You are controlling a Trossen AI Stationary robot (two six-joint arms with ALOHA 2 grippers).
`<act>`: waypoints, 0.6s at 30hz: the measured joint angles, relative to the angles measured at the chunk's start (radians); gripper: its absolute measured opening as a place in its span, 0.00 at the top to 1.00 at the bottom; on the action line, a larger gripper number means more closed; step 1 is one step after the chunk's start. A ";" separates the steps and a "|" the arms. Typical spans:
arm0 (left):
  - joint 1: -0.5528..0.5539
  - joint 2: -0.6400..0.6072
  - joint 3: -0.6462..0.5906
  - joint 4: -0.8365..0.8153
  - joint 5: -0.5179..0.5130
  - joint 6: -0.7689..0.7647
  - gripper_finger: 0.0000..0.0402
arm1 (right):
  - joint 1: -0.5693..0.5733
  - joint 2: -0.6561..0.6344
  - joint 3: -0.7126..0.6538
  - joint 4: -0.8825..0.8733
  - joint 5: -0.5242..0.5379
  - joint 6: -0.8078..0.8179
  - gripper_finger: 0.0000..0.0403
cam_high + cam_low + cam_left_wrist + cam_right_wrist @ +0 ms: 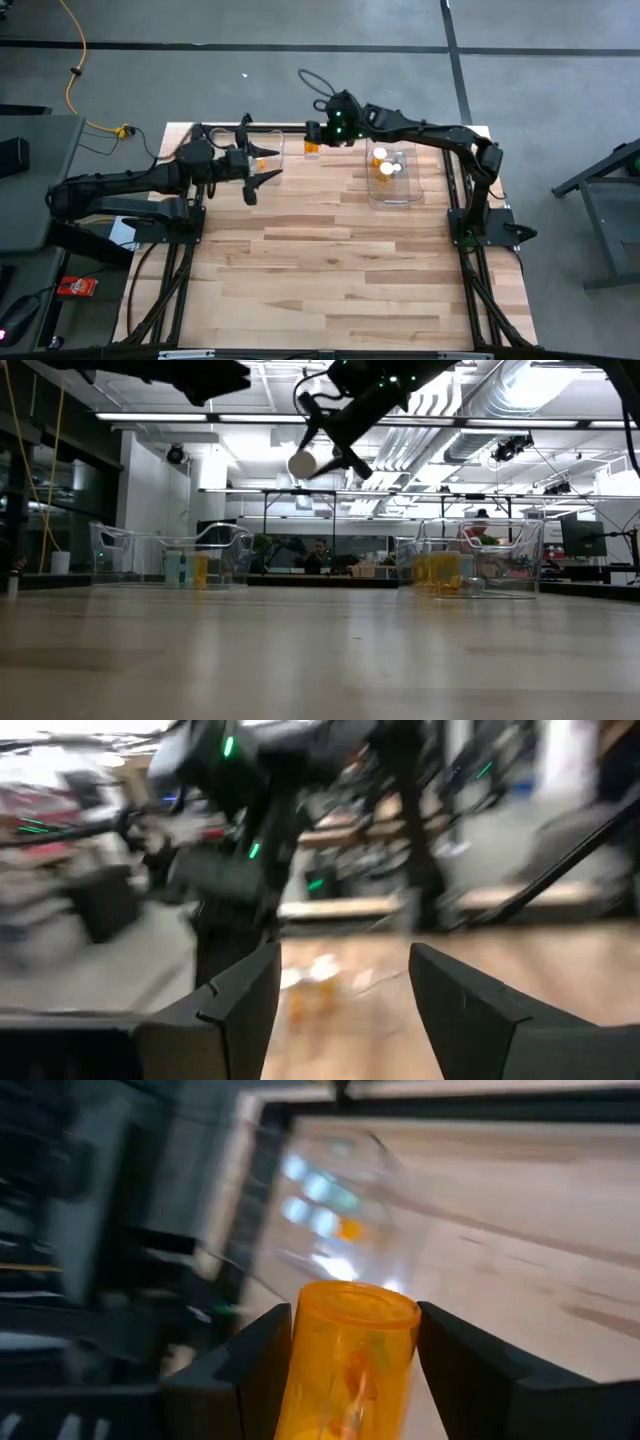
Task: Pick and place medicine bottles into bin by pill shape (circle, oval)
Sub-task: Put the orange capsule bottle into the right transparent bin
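My right gripper (312, 138) hangs high above the table's far middle, between the two clear bins, shut on an orange medicine bottle (350, 1355). In the low view the bottle's white round end (303, 463) sticks out past the fingers. My left gripper (264, 184) is open and empty, in the air just near of the left clear bin (262, 150), which holds an orange bottle (262, 153). The right clear bin (393, 172) holds several white-capped bottles (385, 163). My right gripper pinches the orange bottle's round side wall (300, 1360) between its two fingers, one on each side. The bottle lies across the fingers, with its white end (362, 1302) toward the table's near side. It is lifted well clear of the table and tilted, the fingers slanting down toward the table's left.
Both bins stand near the table's far edge and also show in the low view, the left bin (170, 555) and the right bin (470, 565). The bare wooden tabletop (330, 270) stretches from them to the near edge. A person shows in the room beyond.
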 joint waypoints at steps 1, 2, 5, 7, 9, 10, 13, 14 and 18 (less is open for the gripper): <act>-0.014 0.007 0.000 -0.008 -0.048 0.045 0.47 | -0.004 -0.004 0.000 0.027 -0.007 0.018 0.51; -0.030 0.019 0.000 -0.007 -0.096 0.086 0.47 | -0.005 -0.005 0.000 0.065 -0.015 0.038 0.51; -0.073 0.054 0.009 -0.012 -0.240 0.183 0.47 | -0.005 -0.004 0.000 0.151 -0.045 0.089 0.51; -0.095 0.080 0.032 -0.034 -0.321 0.261 0.47 | -0.001 -0.004 0.000 0.196 -0.047 0.117 0.51; -0.107 0.105 0.055 -0.052 -0.389 0.335 0.45 | 0.001 -0.004 0.000 0.227 -0.047 0.130 0.51; -0.110 0.115 0.066 -0.053 -0.417 0.368 0.44 | 0.001 -0.004 0.000 0.241 -0.048 0.146 0.51; -0.108 0.142 0.104 -0.056 -0.491 0.486 0.38 | 0.001 -0.004 0.000 0.301 -0.056 0.186 0.51; -0.106 0.149 0.116 -0.059 -0.517 0.528 0.36 | 0.001 -0.004 0.000 0.314 -0.056 0.202 0.51; -0.104 0.182 0.156 -0.058 -0.600 0.668 0.28 | 0.001 -0.003 0.000 0.356 -0.056 0.255 0.51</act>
